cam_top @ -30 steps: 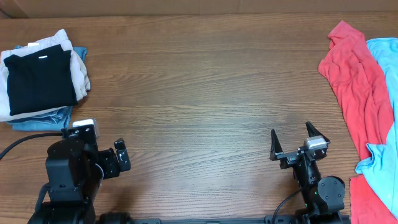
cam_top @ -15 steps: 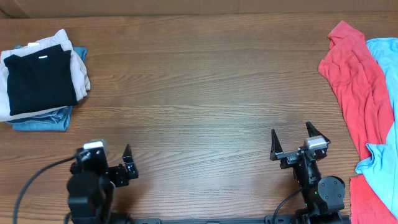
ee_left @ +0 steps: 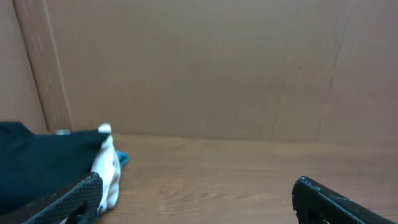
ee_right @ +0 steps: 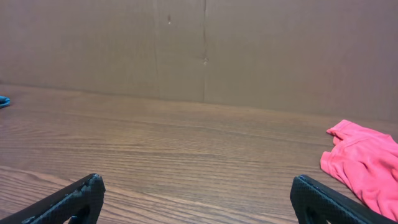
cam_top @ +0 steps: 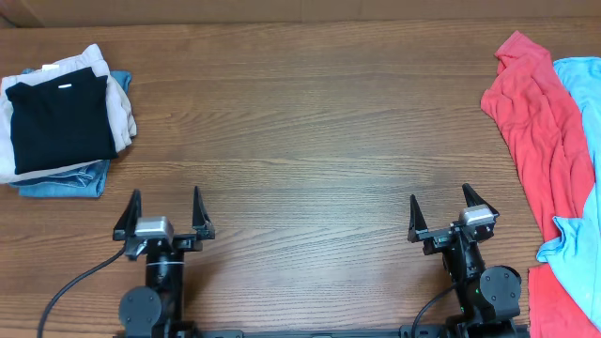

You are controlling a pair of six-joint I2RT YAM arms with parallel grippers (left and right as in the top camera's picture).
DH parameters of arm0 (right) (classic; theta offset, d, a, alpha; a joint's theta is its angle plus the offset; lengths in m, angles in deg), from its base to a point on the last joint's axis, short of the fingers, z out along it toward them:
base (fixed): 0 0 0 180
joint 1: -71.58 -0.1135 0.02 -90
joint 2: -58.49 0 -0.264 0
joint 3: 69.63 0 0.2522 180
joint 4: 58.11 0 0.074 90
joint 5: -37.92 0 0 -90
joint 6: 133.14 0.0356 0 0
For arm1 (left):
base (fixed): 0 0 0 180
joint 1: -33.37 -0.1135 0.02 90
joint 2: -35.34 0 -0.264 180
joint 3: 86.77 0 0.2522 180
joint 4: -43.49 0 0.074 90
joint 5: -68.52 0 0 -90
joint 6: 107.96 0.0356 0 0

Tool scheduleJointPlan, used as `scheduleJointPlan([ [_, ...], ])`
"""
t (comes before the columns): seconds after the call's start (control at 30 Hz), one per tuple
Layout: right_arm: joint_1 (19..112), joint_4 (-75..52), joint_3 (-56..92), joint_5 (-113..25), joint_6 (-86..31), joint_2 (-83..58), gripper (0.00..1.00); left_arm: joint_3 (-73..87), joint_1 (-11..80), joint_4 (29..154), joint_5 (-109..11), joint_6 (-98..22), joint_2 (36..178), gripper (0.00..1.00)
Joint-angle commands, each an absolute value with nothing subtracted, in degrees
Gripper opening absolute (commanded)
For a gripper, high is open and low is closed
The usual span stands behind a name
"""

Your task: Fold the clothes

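Observation:
The clothes, a black garment (cam_top: pixel 58 122) with a small white label, lie folded on top of a stack at the table's far left. In the left wrist view its dark edge (ee_left: pixel 37 162) shows at the left. My left gripper (cam_top: pixel 164 204) stands open at the front left, well short of the stack, with nothing between its fingers (ee_left: pixel 68 202). My right gripper (cam_top: pixel 440 205) is open at the front right, empty, over bare wood (ee_right: pixel 193 186).
Beige trousers (cam_top: pixel 119 105) and blue denim (cam_top: pixel 66 183) lie under the black garment. A coral-red garment (cam_top: pixel 540 122) and a light blue one (cam_top: pixel 584 113) lie spread along the right edge. A brown cardboard wall (ee_right: pixel 205 50) stands behind the table.
The left arm has swung from a turned pose at the far front left to a straight forward pose, its open fingers now pointing away from me. The right arm has not moved.

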State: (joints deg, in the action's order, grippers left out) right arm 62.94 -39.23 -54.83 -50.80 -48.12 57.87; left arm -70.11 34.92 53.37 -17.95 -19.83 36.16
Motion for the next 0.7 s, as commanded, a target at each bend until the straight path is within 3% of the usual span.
scheduleJointPlan([
  [0.0, 63.1, -39.7, -55.4, -50.5, -48.6, 58.3, 1.0, -72.7, 35.4, 59.0, -17.4, -17.1, 35.5, 1.0],
  [0.67, 63.1, -39.6, -55.4, -50.5, -48.5, 58.3, 1.0, -72.7, 35.4, 61.4, -18.5, -17.1, 35.6, 1.0],
])
